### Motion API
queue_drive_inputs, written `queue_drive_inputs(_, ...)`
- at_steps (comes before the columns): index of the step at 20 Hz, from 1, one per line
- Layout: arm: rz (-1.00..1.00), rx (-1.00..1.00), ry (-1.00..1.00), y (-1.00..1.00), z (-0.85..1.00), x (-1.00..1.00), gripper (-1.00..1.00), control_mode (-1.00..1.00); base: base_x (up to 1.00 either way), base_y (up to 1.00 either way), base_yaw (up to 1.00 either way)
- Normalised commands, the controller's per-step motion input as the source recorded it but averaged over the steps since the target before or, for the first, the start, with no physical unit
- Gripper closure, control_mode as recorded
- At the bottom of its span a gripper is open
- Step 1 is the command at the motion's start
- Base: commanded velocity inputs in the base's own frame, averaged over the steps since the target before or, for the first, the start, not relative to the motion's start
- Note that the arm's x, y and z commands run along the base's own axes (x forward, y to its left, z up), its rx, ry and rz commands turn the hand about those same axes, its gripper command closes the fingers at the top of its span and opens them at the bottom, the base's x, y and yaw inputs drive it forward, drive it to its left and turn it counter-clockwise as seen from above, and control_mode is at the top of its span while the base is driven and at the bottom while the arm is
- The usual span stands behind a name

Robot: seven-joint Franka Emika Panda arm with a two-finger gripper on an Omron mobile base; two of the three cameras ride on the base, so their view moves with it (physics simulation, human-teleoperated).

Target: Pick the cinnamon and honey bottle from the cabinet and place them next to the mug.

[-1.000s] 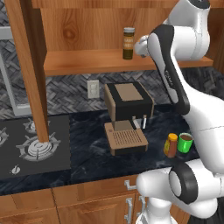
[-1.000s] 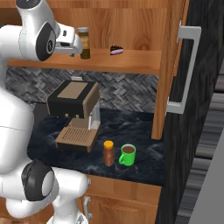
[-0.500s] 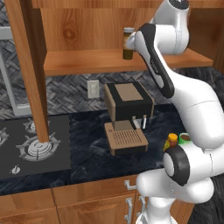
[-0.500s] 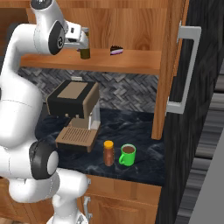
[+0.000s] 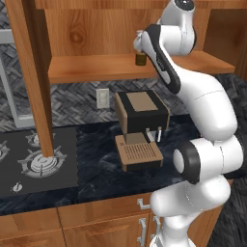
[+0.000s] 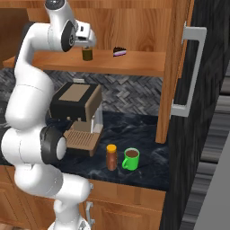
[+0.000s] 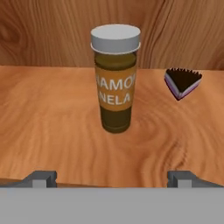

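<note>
**Claw lined up on the cinnamon jar, honey already beside the mug**

The cinnamon (image 7: 115, 78) stands upright on the cabinet (image 6: 134, 63) shelf, near the shelf's middle, with a small slice of chocolate cake (image 7: 182, 82) apart to its side. The claw (image 7: 111, 179) hangs just in front of the jar, released: in the hand view its two tips sit wide apart at the bottom edge, with the jar centred between them but farther in, not yet between the fingers. Down on the table (image 6: 143, 134), the honey bottle (image 6: 111, 157) stands upright just beside the green mug (image 6: 130, 158), so that half of the task looks done.

The jar looks rigid and light, a slim cylinder with smooth walls that could slip or twist under a weak pinch. The labelled mid-body looks like the best place to take hold, below the grey lid, where the sides are straight. Tall and narrow, it should tip easily if a finger nudges it before closing, so a level, centred approach seems wise.

The label reads only in part, wrapping out of sight around the jar. In the left base view the arm covers the mug and the honey bottle, and only the jar's lower body (image 5: 140, 58) peeks out beneath the hand. The espresso machine (image 6: 76, 105) stands directly below the shelf, under the carry path.
</note>
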Motion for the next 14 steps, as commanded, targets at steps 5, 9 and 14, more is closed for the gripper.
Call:
queue_drive_inputs(5,0.00,0.00,0.00,0.00,0.00,0.21,-1.00,-1.00,0.00,0.00,0.00)
queue_drive_inputs(9,0.00,0.00,-0.14,0.00,0.00,0.01,-1.00,-1.00,0.00,0.00,0.00)
queue_drive_inputs(14,0.00,0.00,-0.21,0.00,0.00,0.00,-1.00,-1.00,0.00,0.00,0.00)
